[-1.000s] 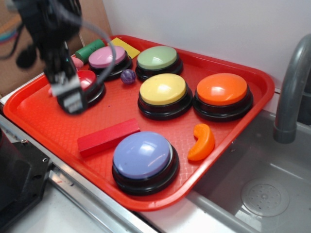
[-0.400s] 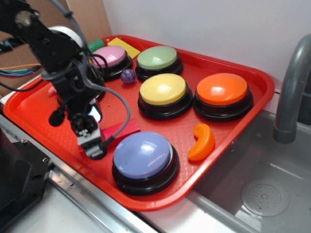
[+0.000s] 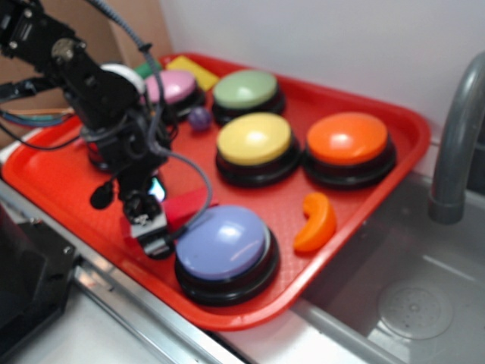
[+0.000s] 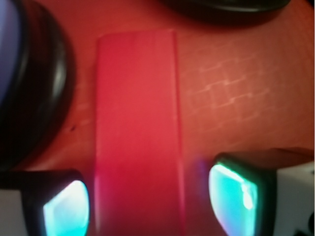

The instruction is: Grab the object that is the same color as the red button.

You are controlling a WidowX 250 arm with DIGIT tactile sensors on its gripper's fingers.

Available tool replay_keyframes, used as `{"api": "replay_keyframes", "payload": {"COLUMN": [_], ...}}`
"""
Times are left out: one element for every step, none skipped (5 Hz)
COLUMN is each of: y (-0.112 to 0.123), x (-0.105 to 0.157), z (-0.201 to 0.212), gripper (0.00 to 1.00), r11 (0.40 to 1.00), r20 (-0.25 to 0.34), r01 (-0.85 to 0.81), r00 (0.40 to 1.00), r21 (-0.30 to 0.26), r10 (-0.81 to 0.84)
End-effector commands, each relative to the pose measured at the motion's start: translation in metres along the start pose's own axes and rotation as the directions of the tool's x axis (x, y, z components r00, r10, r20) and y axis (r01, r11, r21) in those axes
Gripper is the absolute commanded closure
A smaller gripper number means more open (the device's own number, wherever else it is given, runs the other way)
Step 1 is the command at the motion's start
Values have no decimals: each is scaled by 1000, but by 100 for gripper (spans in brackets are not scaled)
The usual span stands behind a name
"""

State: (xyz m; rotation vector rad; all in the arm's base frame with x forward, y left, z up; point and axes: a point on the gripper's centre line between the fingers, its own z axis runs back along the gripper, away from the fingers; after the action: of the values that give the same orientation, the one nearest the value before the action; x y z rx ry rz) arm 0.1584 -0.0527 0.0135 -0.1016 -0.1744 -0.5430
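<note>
Red tray (image 3: 364, 220) beside a steel sink (image 3: 409, 303) — tool (image 4: 147, 201) spread apart, straddling the red block (image 4: 138, 132).

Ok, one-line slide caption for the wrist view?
Open gripper straddling one end of the red block on the red tray, fingertips on either side, not yet closed.

Matte red block (image 4: 138, 132), grid-textured plastic tray (image 4: 236, 93), glossy purple button dome (image 3: 221, 241), glossy orange crescent (image 3: 317, 222)
</note>
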Motion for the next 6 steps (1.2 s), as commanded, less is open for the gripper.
{"api": "replay_keyframes", "payload": {"y": [2,1,0,2,15,31], "x": [0,2,13,24,31,36], "z": [-1,3,31,71,110,143], "gripper": [100,100,100,100,100,100], "r11": [1000,998,991,960,907,842], "r20": [-37,-131,-101,-88,-60,-17], "r01": [-8,-49,-129,-275,-414,-533], "r00": [999,990,986,956,906,844], "r21": [12,32,38,53,81,90], "r10": [8,53,132,279,419,536]}}
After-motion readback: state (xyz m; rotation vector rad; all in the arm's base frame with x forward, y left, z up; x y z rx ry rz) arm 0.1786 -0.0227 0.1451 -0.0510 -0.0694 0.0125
